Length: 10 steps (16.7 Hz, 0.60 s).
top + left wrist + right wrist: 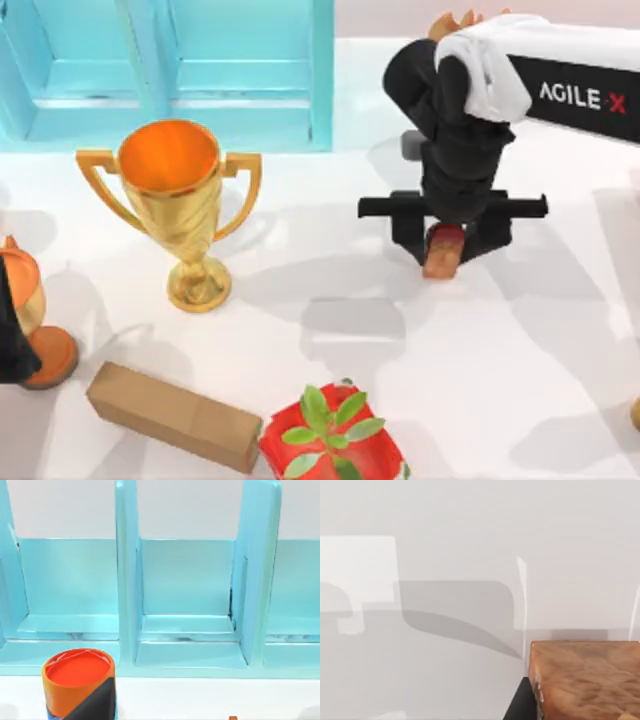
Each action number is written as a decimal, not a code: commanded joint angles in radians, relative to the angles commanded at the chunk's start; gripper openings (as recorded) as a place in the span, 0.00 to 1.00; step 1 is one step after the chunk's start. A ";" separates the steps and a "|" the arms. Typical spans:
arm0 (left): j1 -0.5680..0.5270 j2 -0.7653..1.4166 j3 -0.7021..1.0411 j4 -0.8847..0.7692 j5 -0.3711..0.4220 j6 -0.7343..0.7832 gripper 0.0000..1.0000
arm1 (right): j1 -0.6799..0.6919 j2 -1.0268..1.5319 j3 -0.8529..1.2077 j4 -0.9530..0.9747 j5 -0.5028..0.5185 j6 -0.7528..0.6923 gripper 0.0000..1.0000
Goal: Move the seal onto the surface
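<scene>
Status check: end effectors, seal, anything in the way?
Right end effector shut on the seal, over the white surface. Left arm parked at table's left edge. Trophy and plant pot stand apart, not in the way.

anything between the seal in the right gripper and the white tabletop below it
Nothing visible. The right gripper holds the seal over a bare stretch of the surface. The trophy, the cardboard block and the plant pot all stand well off toward the left. The left gripper is parked at the table's left edge.

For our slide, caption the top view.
Right hand grips the seal above the white surface, right of the gold trophy.
</scene>
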 joint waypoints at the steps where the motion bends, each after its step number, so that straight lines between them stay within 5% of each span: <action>1: 0.000 0.000 0.000 0.000 0.000 0.000 1.00 | 0.000 0.000 0.000 0.000 0.000 0.000 0.23; 10: 0.000 0.000 0.000 0.000 0.000 0.000 1.00 | 0.000 0.000 0.000 0.000 0.000 0.000 0.90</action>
